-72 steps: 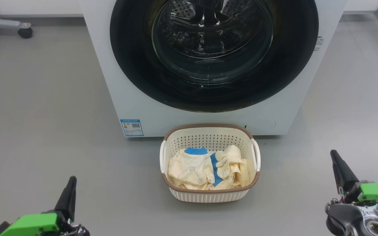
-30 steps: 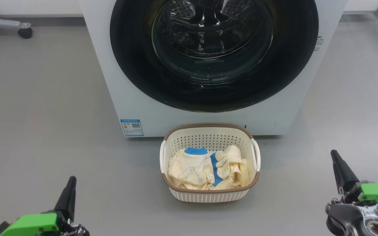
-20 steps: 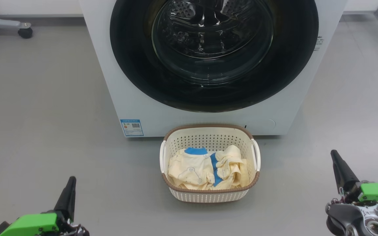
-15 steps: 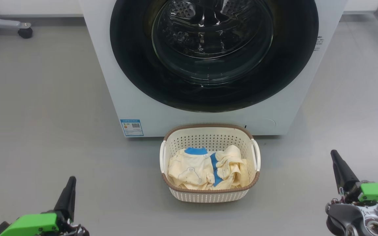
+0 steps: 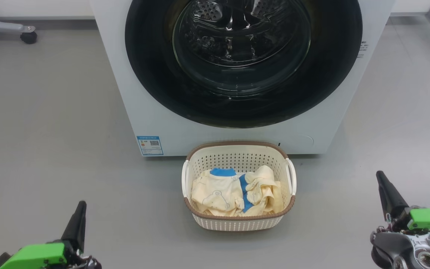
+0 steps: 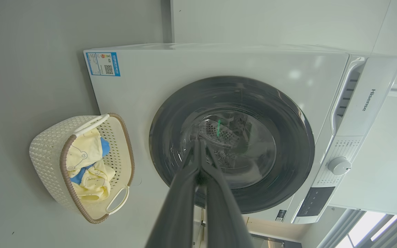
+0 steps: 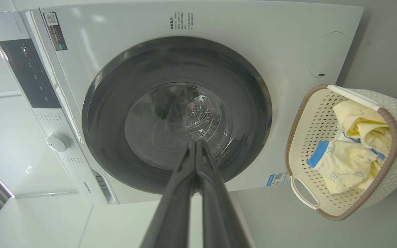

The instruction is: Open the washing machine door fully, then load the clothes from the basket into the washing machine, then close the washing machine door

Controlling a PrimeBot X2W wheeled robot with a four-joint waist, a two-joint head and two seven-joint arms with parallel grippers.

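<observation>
On the head view the door (image 5: 237,112) sits shut, flush in the washer (image 5: 140,112). The basket (image 5: 237,223) stands on the floor (image 5: 50,130) just in front of it, with the clothes (image 5: 218,194) heaped inside. My left gripper (image 5: 81,204) hangs low left and my right gripper (image 5: 380,175) low right, both well apart from the basket. From here each looks like a single dark spike. The wrist views settle it: both pairs of jaws are pressed together, holding nothing, and aimed at the door glass. They also give me the knob (image 6: 339,165) and the control panel (image 7: 29,74).
</observation>
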